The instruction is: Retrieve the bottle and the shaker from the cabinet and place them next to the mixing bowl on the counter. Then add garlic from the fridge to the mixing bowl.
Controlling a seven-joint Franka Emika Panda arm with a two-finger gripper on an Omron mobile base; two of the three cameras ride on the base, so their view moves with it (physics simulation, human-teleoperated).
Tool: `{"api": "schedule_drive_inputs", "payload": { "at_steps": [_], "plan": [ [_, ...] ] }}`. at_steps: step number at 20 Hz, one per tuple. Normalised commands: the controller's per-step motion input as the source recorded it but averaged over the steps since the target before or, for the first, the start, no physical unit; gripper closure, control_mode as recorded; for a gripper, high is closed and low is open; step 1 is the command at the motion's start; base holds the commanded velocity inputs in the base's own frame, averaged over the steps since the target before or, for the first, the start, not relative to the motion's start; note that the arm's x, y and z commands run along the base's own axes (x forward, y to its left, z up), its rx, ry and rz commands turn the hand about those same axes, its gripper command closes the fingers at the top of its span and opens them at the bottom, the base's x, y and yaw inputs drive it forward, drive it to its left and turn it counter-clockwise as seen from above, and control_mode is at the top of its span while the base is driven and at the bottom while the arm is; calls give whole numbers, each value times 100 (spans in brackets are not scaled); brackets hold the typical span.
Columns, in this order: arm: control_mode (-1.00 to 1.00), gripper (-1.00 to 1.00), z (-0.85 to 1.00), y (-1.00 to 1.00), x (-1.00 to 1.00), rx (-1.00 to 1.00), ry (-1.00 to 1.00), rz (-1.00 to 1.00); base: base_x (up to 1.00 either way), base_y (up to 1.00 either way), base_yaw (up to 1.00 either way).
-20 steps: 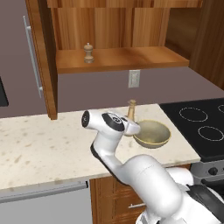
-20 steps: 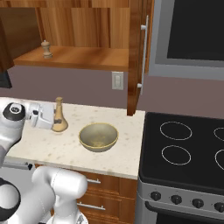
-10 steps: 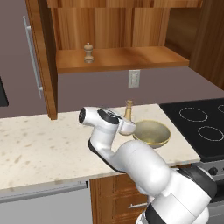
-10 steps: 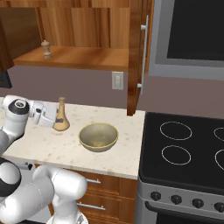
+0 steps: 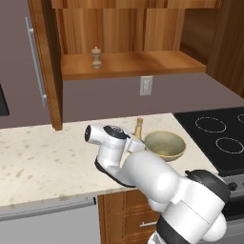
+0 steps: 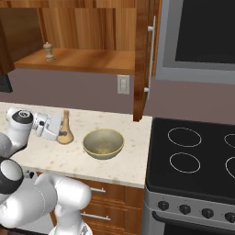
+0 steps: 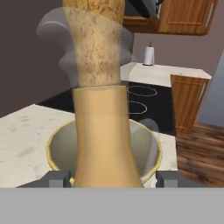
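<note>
So the bottle (image 6: pixel 65 129) is still in the gripper, being lowered towards the counter (image 5: pixel 43 162) just beside the bowl (image 6: pixel 103 142), on the side away from the stove (image 6: pixel 193 156). That part of the job isn't quite sorted yet. The gripper (image 7: pixel 114 178) sits level with the bottle's base, one fingertip either side of it and partly open. The bottle moves along with the gripper, so it looks more like clamping than straddling.

The shaker (image 5: pixel 96 57) sits on the cabinet shelf (image 5: pixel 128 64), well apart from the arm, so that one's not fetched yet. The bowl looks empty from both base views, so no garlic either.

Rough guess: about a third done. Left: bottle set down and released, shaker down next to the bowl, then the fridge run for garlic.
</note>
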Motion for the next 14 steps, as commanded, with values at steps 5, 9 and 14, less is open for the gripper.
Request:
{"api": "schedule_drive_inputs", "payload": {
  "at_steps": [5, 9, 14],
  "plan": [
    [-100, 100, -27, 0, 0, 0, 0, -4, 0, 0, 0],
    [-100, 100, -30, -1, 0, 0, 0, -4, 0, 0, 0],
    [-100, 100, -22, 0, 0, 0, 0, -3, 0, 0, 0]
  ]
}}
